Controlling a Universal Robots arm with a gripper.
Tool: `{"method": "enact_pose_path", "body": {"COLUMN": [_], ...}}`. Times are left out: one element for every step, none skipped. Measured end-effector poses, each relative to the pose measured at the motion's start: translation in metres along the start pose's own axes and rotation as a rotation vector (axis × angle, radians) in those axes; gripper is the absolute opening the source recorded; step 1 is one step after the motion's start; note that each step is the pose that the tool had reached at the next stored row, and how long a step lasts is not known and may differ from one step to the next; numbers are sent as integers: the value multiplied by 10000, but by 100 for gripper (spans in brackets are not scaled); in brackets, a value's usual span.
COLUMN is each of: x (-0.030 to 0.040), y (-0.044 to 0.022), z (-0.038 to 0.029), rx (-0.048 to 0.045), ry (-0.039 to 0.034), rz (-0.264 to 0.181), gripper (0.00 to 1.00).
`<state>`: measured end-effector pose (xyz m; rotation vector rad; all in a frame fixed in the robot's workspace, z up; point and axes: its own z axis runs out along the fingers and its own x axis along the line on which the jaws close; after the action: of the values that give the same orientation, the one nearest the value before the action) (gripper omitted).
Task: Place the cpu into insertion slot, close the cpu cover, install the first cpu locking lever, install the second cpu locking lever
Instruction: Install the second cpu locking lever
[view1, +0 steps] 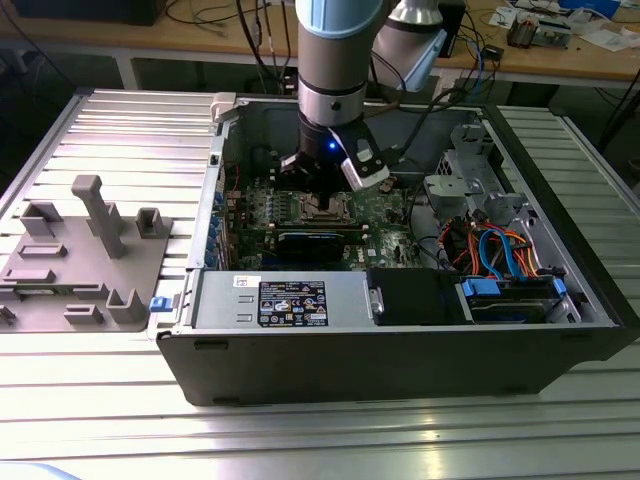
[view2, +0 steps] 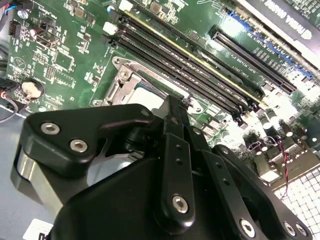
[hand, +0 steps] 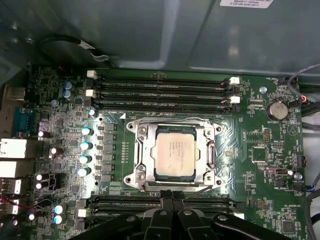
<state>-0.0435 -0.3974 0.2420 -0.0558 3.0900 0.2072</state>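
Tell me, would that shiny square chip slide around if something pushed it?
Probably not. The cpu lies flat in its socket, and the cover frames it closely. Flat and square, it shouldn't roll or tip. Its smooth metal top looks slippery, and thin chips like this are likely fragile.

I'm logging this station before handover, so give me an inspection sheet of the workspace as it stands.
Surface: ribbed metal table carrying an open computer case.
Job's things: cpu sits in the socket; cpu cover lies closed around it.
Clutter: grey fixture block beside the case, on the exterior view's left.
Gripper: gripper at the socket's edge, above the motherboard.
Cables: orange and blue cables inside the case.
Surroundings: wooden bench behind, with wires and parts.
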Motion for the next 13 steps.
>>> {"method": "enact_pose_path", "body": {"x": [22,62,94,105,107,107,108,108,109,109,109,113,117], "y": [-17,-34,-56,-75,-87,-103,-128,-136,-142,-151,-159,-169,-176], "z": [-1,0,4,4,3,2,1,1,1,1,3,7,10], "rx": [-17,-21,-32,-75,-91,-113,-145,-171,-201,-237,-268,-333,-370], "ry": [-2,-2,-3,-5,-5,-3,2,2,1,3,2,1,0], "rz": [7,12,15,26,34,46,70,90,107,130,146,169,177], "gripper": [11,11,11,11,11,11,11,11,11,11,11,11,11]}}
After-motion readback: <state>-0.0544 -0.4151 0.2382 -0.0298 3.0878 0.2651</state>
